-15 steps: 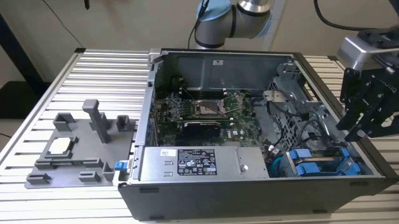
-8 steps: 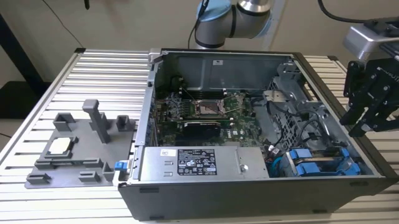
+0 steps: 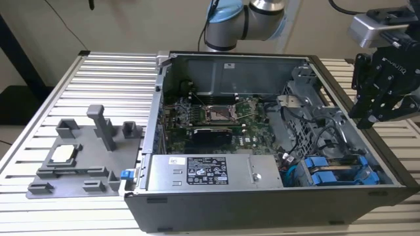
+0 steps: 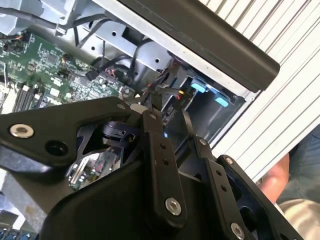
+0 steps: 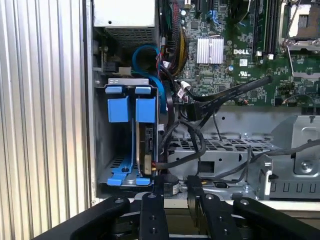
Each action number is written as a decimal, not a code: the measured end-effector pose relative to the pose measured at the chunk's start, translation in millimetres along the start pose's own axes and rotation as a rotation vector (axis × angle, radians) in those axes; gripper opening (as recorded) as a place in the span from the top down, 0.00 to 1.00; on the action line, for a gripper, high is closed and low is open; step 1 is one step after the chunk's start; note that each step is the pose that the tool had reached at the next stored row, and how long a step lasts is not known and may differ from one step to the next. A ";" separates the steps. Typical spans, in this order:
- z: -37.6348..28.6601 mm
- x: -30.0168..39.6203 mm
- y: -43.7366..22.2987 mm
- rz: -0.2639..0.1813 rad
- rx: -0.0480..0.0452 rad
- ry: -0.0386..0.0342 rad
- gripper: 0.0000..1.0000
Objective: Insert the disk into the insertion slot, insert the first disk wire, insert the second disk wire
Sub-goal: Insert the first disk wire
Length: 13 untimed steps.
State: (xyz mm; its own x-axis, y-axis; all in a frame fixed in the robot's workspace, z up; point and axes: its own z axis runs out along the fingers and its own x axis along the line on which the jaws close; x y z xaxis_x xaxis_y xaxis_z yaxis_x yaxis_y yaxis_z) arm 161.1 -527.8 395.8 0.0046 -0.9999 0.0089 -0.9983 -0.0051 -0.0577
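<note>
My gripper (image 3: 366, 122) hangs above the computer case's edge on the exterior view's right, beside the drive cage (image 5: 101, 145). Its black fingertips (image 5: 159, 186) stand a little apart with nothing between them, so it is open. Two blue carrier fronts (image 3: 325, 172) sit side by side in the cage. The disk (image 5: 147, 147) is in its insertion slot behind the blue front (image 5: 145, 109) nearer the motherboard. Black cables (image 5: 192, 150) run to the disk's end near my fingertips; I cannot tell whether they are plugged in. The second wrist view has the gripper (image 4: 169, 122) beside the blue fronts (image 4: 198, 87).
A grey power supply box (image 3: 206, 172) with a white label lies beside the cage. The green motherboard (image 3: 217, 118) fills the case's middle. A grey fixture plate (image 3: 78, 157) lies on the slatted table (image 3: 98, 83). A person's hand (image 4: 275, 182) is beside the table.
</note>
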 end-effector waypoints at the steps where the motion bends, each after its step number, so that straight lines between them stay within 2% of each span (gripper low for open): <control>1: -0.1 -3.6 0.0 0.000 0.0000 0.0001 0.67; 3: -0.1 -5.1 0.0 0.000 0.0000 0.0001 0.67; 5: -0.3 -5.3 3.4 0.000 0.0000 0.0001 0.67; 13: -1.9 -5.8 36.7 0.000 0.0000 0.0000 0.67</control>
State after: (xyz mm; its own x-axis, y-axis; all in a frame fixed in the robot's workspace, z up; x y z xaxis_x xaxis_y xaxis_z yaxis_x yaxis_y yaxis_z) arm 124.3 -522.2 395.5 0.0046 -0.9999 0.0089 -0.9983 -0.0051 -0.0577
